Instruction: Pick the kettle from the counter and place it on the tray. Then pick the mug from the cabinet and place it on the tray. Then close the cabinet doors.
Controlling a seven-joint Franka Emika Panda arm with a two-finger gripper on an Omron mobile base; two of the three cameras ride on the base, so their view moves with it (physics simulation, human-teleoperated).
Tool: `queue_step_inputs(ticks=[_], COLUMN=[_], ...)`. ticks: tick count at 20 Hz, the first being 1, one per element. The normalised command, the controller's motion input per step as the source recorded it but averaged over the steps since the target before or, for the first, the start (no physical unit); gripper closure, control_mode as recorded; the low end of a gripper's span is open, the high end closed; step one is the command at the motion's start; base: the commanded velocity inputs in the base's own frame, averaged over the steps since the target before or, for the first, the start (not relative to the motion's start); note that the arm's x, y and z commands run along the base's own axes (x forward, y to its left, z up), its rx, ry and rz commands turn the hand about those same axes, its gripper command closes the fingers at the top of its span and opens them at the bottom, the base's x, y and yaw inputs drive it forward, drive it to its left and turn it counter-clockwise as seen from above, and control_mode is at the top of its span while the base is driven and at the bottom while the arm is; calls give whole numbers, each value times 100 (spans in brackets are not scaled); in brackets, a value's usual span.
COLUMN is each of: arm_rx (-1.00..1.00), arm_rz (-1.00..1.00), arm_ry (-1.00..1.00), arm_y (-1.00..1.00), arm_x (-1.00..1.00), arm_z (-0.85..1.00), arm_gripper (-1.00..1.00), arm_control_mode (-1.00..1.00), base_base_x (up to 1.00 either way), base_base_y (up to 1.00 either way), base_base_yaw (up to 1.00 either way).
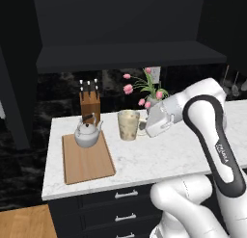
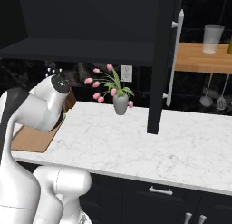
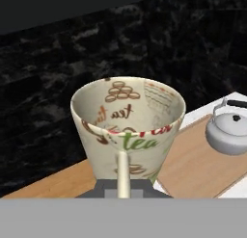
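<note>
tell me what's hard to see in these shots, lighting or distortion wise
Left base view: the open cabinet is near-black, its inside lost in shadow. Right base view: the backsplash is equally dark. Hand view: the mug looms large and flared, stretched by closeness, while the kettle stays crisp.

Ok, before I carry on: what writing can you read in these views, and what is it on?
"tea" in brown script, inside the mug.
"tea" in green, on the mug's outer wall.
Red lettering along the mug's rim: too cut off to read.
Small grey lettering on the arm: too small to read.
No writing seen on the kettle, tray or counter.
</note>
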Motion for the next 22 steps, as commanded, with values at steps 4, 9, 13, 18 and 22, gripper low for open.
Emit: queue_step_inputs(ticks=[4,9,13,18,22], arm_rx=[-6,-8,0,0,-3], arm_rz=[7,14,9,2,0], arm_ry=[-1,0,-3,-8,0], arm_y=[44,31,13,18,27], arm_x=[11,20,33,34,32], arm_z=[-65,-65,-42,-28,-31], arm_gripper=[100,100,100,100,100], arm_control_mode=[-100,-100,-100,-100,-100], base_base_x=[0,0,0,0,0], base_base_y=[0,0,0,0,0], base_base_yaw=[0,0,0,0,0])
